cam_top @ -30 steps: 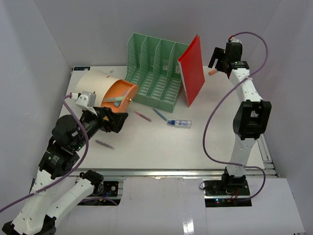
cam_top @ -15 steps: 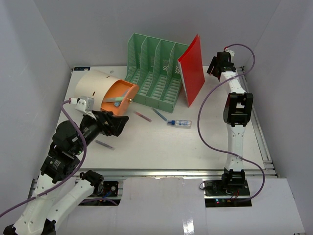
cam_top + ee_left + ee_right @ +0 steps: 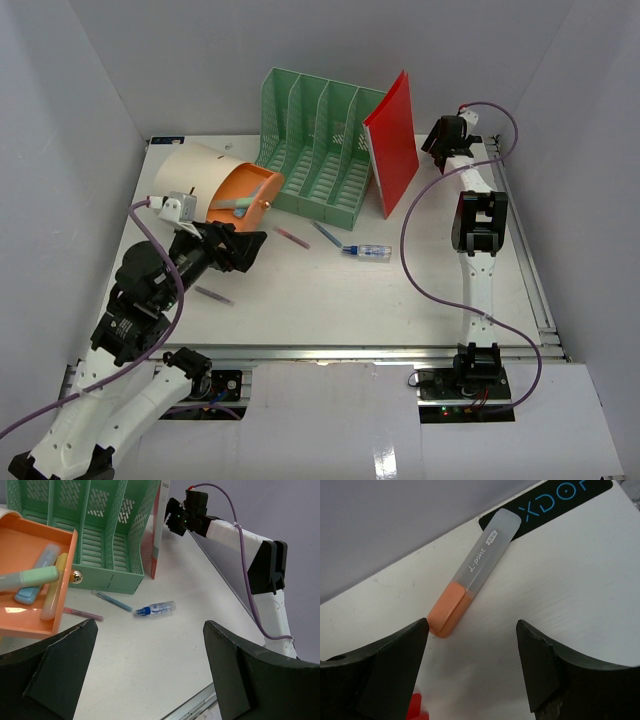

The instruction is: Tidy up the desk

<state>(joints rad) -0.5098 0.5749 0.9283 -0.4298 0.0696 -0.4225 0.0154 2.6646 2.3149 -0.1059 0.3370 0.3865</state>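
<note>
The white desk [image 3: 330, 300] carries loose items: a pink pen [image 3: 292, 237], a blue pen [image 3: 326, 234], a small clear bottle with a blue cap [image 3: 368, 251] and a purple pen [image 3: 213, 295]. My left gripper [image 3: 245, 248] is open and empty, above the desk's left part beside the orange drawer [image 3: 245, 195]. My right gripper [image 3: 437, 140] is open, low over the far right corner. In the right wrist view an orange highlighter [image 3: 472, 592] lies on the desk just ahead of the open right gripper [image 3: 472, 655], apart from it.
A green slotted file rack [image 3: 320, 145] stands at the back, with a red folder [image 3: 393, 145] leaning on its right side. A beige cylinder [image 3: 195, 175] lies at back left; its drawer holds several highlighters [image 3: 35, 577]. A metal rail [image 3: 540, 300] runs along the right edge.
My right arm has stretched out and lowered its gripper towards the far right corner, over the orange highlighter. My left gripper has shifted slightly and stays open.
</note>
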